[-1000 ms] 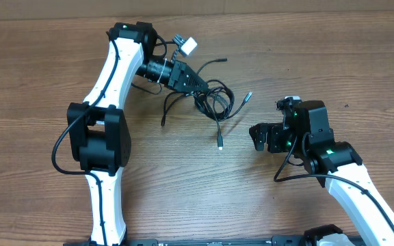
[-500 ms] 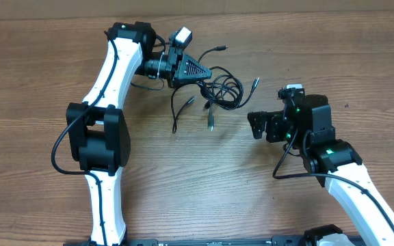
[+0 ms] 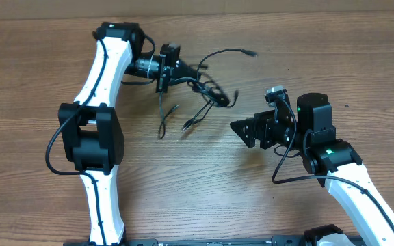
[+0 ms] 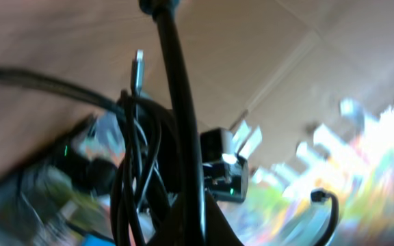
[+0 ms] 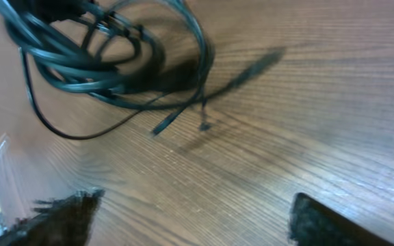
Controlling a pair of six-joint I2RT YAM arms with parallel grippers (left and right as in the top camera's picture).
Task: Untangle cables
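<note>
At the far centre of the wooden table (image 3: 183, 184), we find the cables (image 3: 214, 96) gathered in one tangled bundle. The left gripper (image 3: 191, 78) is clamped on its upper strands, and the bundle appears lifted off the surface. Several plug ends (image 3: 187, 124) hang below, and one tail (image 3: 241, 50) arcs away above. We judge the step in hand to be separation: one arm anchors the knot while the other reaches for its loops. The right gripper (image 3: 240, 133) sits near the bundle, its fingers (image 5: 53, 219) spread wide and holding nothing. The next move calls for closing on the looped lower end of the bundle, then drawing it away from the anchor.
</note>
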